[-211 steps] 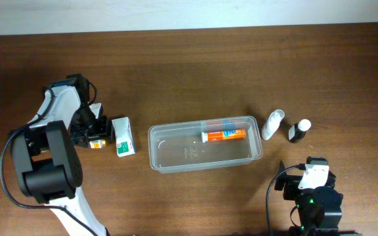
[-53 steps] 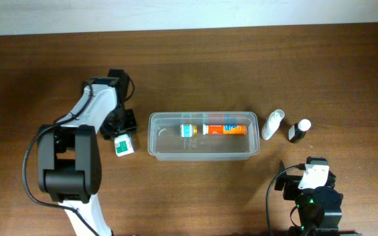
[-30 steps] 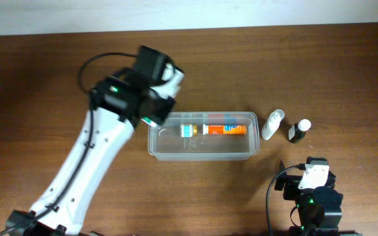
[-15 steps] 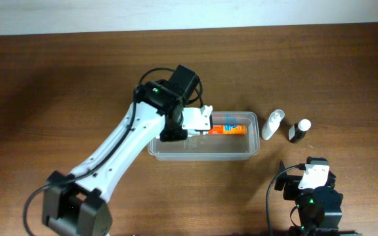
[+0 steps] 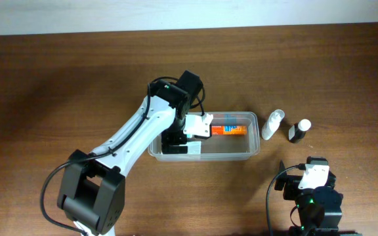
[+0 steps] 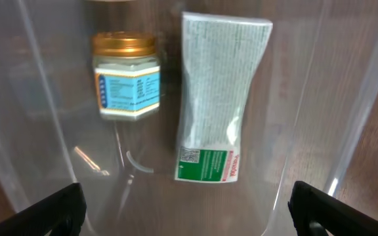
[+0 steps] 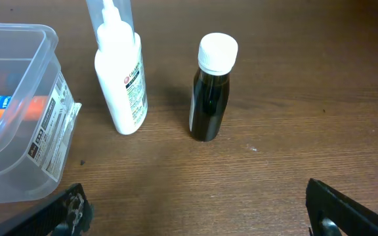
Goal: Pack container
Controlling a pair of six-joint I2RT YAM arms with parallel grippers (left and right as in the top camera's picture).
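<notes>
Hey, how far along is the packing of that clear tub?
Three items lie inside the clear plastic tub: an orange tube, a gold-lidded jar and a white-and-green box. Nothing is in hand; the left fingers hang open above the box. Left: the white plastic bottle and the dark white-capped bottle, both outside on the table.

This looked like a robot test room or lab, not a home. A plain brown wooden counter [image 5: 58, 78] stood against a bare white wall [image 5: 176, 13]. Two robot arms sat at it: the left arm [image 5: 133, 133] was white and black, and the right arm [image 5: 314, 196] was black, with a little green light and a black cable [image 5: 269, 193]. A clear container [image 5: 222, 157], a white bottle [image 5: 272, 124] and a dark bottle [image 5: 298, 131] were laid out in a row.
</notes>
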